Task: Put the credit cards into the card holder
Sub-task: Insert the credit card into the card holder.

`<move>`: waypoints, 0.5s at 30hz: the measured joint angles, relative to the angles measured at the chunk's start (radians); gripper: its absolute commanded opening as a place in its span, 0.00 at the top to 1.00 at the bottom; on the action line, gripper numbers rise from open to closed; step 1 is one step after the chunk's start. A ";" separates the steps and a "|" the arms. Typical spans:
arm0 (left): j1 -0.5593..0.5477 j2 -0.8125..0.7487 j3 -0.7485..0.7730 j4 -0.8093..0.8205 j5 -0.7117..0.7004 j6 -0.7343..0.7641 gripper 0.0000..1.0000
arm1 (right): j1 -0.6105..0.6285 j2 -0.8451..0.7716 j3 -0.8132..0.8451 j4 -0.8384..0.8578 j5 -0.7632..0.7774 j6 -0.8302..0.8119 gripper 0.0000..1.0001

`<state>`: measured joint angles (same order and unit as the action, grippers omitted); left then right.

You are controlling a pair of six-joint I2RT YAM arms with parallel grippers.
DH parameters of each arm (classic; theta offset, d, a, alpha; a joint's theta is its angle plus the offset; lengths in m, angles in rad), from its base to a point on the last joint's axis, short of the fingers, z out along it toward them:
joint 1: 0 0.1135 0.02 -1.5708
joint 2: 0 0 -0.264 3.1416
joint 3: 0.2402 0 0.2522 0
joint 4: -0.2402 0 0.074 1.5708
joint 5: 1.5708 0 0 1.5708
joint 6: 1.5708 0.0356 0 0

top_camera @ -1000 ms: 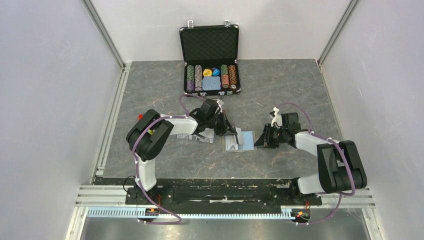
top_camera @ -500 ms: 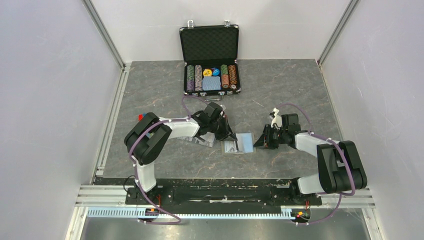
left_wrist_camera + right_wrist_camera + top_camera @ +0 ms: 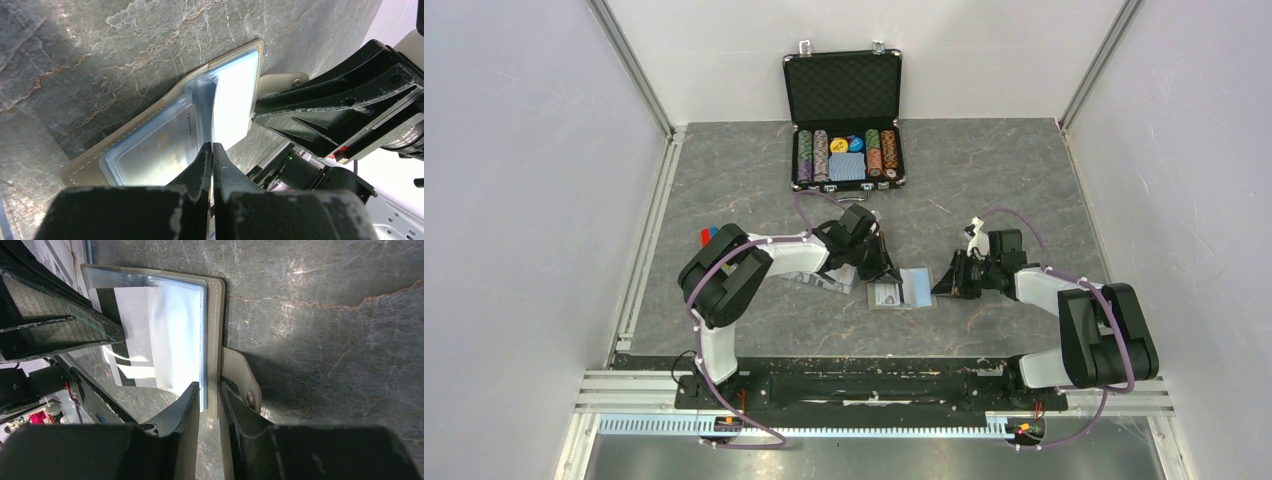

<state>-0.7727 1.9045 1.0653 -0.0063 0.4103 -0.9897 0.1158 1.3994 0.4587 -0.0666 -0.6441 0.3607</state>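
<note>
The taupe card holder (image 3: 914,287) lies open on the table between both arms, its light blue sleeves facing up. My left gripper (image 3: 887,275) (image 3: 212,147) is shut on a whitish credit card (image 3: 132,335) with a dark stripe. The card's far end lies in the holder's right sleeve. Another credit card (image 3: 167,145) with gold marks sits in the left sleeve. My right gripper (image 3: 946,280) (image 3: 209,387) is closing on the card holder's right edge (image 3: 216,315), beside the tab clasp (image 3: 240,375).
An open black poker-chip case (image 3: 844,120) with chip stacks and a blue deck stands at the back centre. Clear plastic sleeves (image 3: 816,281) lie under my left forearm. Metal frame rails (image 3: 646,230) border the table left and right.
My left gripper has moved a little nearer with the card, bringing it further over the card holder. The right arm has barely moved.
</note>
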 measured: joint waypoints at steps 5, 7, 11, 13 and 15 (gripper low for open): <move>-0.011 0.001 0.017 -0.026 -0.021 0.000 0.93 | -0.003 -0.002 -0.010 0.016 -0.009 0.006 0.78; -0.016 0.004 0.033 -0.046 -0.031 0.002 0.81 | -0.004 -0.004 -0.014 0.022 -0.010 0.006 0.78; -0.038 0.021 0.075 -0.117 -0.075 0.034 0.67 | -0.002 -0.005 -0.022 0.026 -0.021 0.010 0.78; -0.049 0.025 0.095 -0.163 -0.092 0.054 0.59 | -0.002 -0.005 -0.025 0.026 -0.028 0.011 0.78; -0.058 0.027 0.120 -0.208 -0.102 0.075 0.54 | -0.002 -0.005 -0.027 0.026 -0.032 0.011 0.78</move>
<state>-0.8310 1.9316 1.1851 -0.2138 0.3080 -0.9150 0.1139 1.3941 0.4320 -0.0410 -0.6765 0.3721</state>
